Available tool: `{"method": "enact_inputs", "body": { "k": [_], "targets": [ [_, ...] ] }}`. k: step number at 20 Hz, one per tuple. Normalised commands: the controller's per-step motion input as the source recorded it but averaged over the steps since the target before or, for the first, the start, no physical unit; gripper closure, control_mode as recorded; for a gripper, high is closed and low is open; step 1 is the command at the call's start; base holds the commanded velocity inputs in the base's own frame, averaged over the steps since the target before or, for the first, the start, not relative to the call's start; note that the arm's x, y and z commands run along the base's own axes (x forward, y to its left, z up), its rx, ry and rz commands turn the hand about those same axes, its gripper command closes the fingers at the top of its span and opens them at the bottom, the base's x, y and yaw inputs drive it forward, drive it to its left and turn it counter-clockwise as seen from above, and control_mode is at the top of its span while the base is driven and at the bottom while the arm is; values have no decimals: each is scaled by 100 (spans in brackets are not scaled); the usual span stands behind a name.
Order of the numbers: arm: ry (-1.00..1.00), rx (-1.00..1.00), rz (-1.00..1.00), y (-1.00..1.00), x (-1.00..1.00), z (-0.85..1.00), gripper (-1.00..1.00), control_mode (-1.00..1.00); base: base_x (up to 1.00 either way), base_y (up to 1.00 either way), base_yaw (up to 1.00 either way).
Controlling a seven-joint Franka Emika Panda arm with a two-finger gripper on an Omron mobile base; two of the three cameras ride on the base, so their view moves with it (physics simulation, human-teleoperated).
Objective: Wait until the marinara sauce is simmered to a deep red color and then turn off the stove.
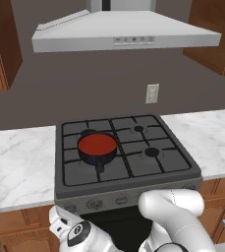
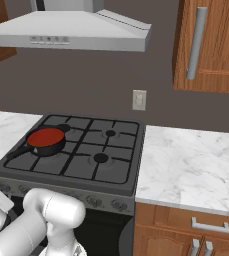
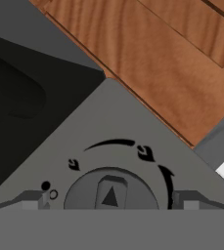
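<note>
With the marinara sauce (image 1: 97, 144) already deep red in its pan on the stove's (image 1: 133, 170) front-left burner, keep your jaws spread wide, centre them either side of the knob (image 3: 110, 194) on the front panel's left end, then close and twist.

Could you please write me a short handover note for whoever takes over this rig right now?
Gripper: open, empty, its fingertips on either side of a round stove knob on the front panel, not closed on it.
Marinara sauce: red, in the small black pan on the front-left burner of the stove.
Done: the arm is low in front of the stove, with the hand lined up on the knob.
Left: judge whether the red is deep enough, then close on the knob and turn it off. Which burner this knob serves cannot be told from here.
</note>
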Motion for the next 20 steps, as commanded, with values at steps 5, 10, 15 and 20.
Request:
{"method": "enact_inputs", "body": {
  "k": [5,10,15,20],
  "targets": [
    [0,0,0,0,0,0,-100,-100,0,0,0],
    [0,0,0,0,0,0,-100,-100,0,0,0],
    [0,0,0,0,0,0,-100,-100,0,0,0],
    [0,0,0,0,0,0,-100,-100,0,0,0]
  ]
}}
